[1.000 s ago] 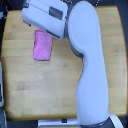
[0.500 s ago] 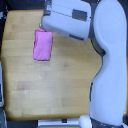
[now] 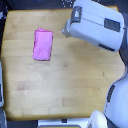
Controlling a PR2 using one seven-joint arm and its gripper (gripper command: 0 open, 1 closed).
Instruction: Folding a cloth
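— Wooden surface (image 3: 60,85) looks bare apart from the cloth (image 3: 42,45), lying folded into a narrow strip toward the exterior view's left.

— And the arm (image 3: 97,25)?

— I've swung it off to the right since a moment ago, well clear. Jaws hidden; can't tell their state. I judge the fold finished.

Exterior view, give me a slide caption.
Folded pink cloth lies on the wooden table; robot arm above, apart.

The wooden rectangular desk (image 3: 65,85) is bare across its centre, near edge and left margin. Sole obstacle on the surface: the folded pink-magenta fabric cloth (image 3: 42,44), far left. The bulky white robot arm (image 3: 97,25) overhangs the far-right corner and right edge.
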